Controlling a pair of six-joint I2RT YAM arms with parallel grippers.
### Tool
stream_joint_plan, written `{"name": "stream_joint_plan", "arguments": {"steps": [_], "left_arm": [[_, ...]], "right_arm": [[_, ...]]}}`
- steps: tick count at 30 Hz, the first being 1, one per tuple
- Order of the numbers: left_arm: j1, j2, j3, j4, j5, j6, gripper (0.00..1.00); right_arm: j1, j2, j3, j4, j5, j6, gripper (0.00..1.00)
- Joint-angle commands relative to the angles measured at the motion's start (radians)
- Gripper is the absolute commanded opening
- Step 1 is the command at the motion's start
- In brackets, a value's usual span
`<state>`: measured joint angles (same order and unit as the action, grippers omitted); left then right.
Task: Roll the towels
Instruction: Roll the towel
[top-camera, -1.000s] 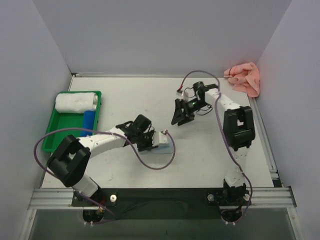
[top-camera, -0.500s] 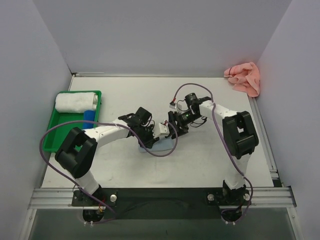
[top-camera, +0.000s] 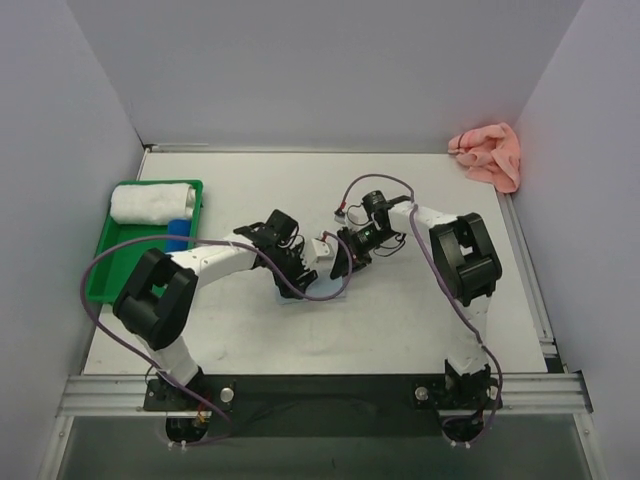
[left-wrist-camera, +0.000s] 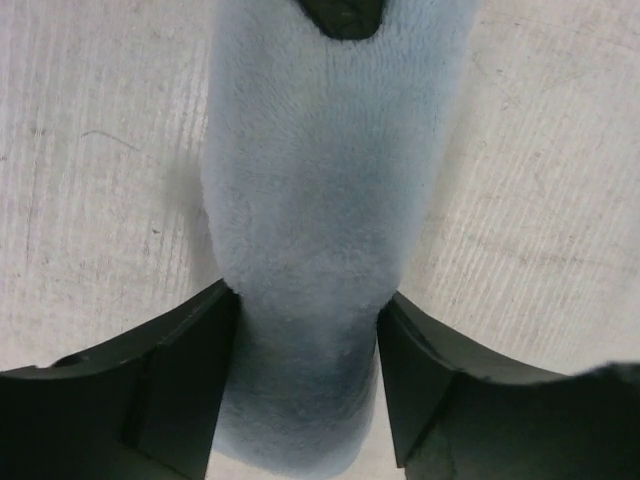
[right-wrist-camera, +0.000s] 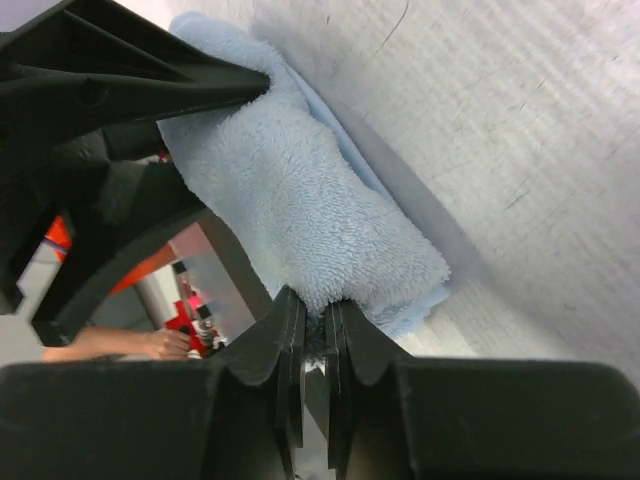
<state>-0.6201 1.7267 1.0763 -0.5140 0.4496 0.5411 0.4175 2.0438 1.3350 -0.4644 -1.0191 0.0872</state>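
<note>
The light blue towel (left-wrist-camera: 320, 180) is a short roll near the table's middle (top-camera: 322, 247), with a loose flat bit under it (right-wrist-camera: 415, 300). My left gripper (left-wrist-camera: 305, 300) straddles the roll, a finger pressed against each side, and the cloth narrows between them. My right gripper (right-wrist-camera: 313, 305) is shut on the fluffy end of the same roll (right-wrist-camera: 300, 200), with a little cloth pinched between its jaws. In the top view the two grippers meet at the roll, left (top-camera: 300, 268) and right (top-camera: 338, 262). The salmon pink towel (top-camera: 488, 155) lies crumpled in the back right corner.
A green tray (top-camera: 103, 272) stands at the left edge, holding a white rolled cloth (top-camera: 150, 203) and a blue object (top-camera: 178, 237). Purple cables loop from both arms over the table. Walls close in the left, back and right sides.
My right gripper has swung left to the blue roll and closed on its end. My left gripper has stayed at the roll and opened wider.
</note>
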Motion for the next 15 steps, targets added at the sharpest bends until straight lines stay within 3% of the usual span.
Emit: {"name": "stream_joint_plan", "arguments": {"steps": [1, 7, 15], "left_arm": [[-0.018, -0.073, -0.065, 0.071, -0.084, -0.043, 0.68], [-0.070, -0.219, -0.151, 0.236, -0.216, 0.069, 0.83], [-0.138, -0.240, -0.190, 0.336, -0.227, 0.230, 0.84]], "right_arm": [[-0.011, 0.044, 0.046, -0.002, -0.048, 0.040, 0.00], [-0.034, 0.084, 0.062, 0.003, -0.099, 0.089, 0.00], [-0.049, 0.144, 0.102, 0.001, -0.139, 0.126, 0.00]]}}
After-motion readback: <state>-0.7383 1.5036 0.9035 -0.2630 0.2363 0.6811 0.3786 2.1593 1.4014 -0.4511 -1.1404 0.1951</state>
